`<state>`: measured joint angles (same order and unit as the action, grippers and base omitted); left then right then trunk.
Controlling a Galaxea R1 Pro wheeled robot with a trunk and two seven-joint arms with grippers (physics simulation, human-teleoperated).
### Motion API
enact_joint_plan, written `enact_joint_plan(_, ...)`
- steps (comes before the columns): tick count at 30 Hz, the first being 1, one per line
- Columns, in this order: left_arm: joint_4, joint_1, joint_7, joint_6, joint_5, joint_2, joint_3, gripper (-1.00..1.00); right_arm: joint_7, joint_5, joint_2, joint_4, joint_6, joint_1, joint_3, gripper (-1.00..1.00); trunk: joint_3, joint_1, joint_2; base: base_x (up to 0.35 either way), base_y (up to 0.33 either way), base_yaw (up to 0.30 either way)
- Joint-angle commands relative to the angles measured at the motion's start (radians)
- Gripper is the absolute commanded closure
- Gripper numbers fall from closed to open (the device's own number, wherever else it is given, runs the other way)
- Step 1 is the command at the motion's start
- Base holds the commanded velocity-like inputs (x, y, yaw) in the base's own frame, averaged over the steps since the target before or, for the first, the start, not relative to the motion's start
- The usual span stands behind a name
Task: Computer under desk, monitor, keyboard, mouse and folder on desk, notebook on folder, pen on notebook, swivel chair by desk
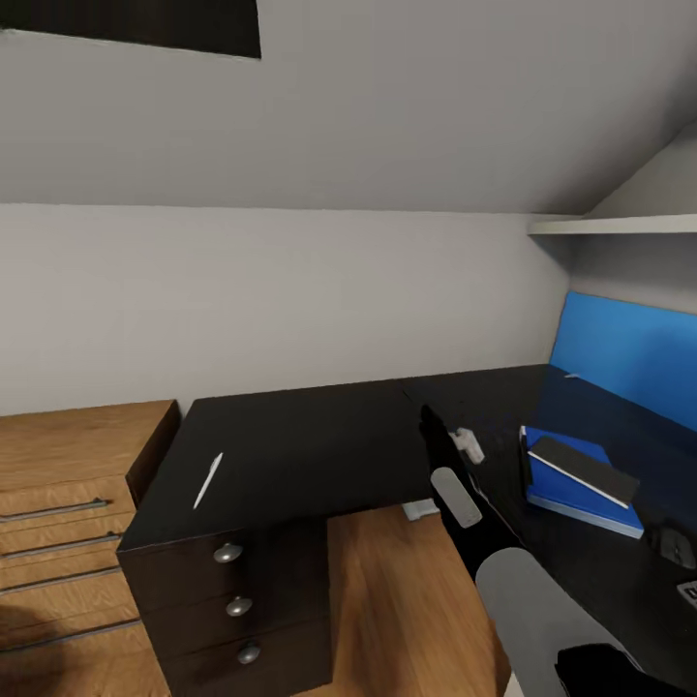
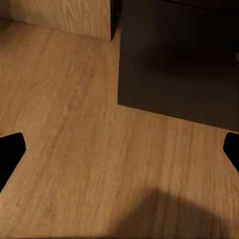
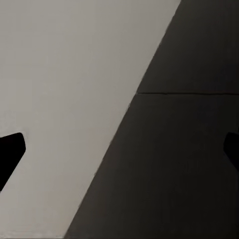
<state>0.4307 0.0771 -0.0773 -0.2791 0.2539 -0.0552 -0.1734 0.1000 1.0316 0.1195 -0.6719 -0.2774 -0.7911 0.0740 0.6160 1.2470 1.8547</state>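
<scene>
Pen (image 1: 208, 480) lies on drawer unit (image 1: 290, 455), long axis running front-to-back w/ slight tilt; both hands spread, empty.

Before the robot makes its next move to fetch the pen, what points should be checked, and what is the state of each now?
1. Folder on the desk: ok.
2. Notebook stacked on the folder: ok.
3. Pen on the notebook: not ok; it lies on the black drawer unit.
4. Right gripper free to grasp: ok; its fingers stand wide apart with nothing between them.
5. Left gripper free: ok; open over the wood floor.
6. Pen within reach of the right arm: cannot tell.
</scene>
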Motion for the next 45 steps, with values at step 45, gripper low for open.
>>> enact_joint_plan(45, -0.001, 0.0, -0.001, -0.005, 0.008, 0.0, 0.002, -1.0, 0.06, -0.168, 0.055, 0.147, -0.111, 0.0, 0.173, -1.0, -0.024, 0.0, 0.0, 0.015, 0.079, 0.274)
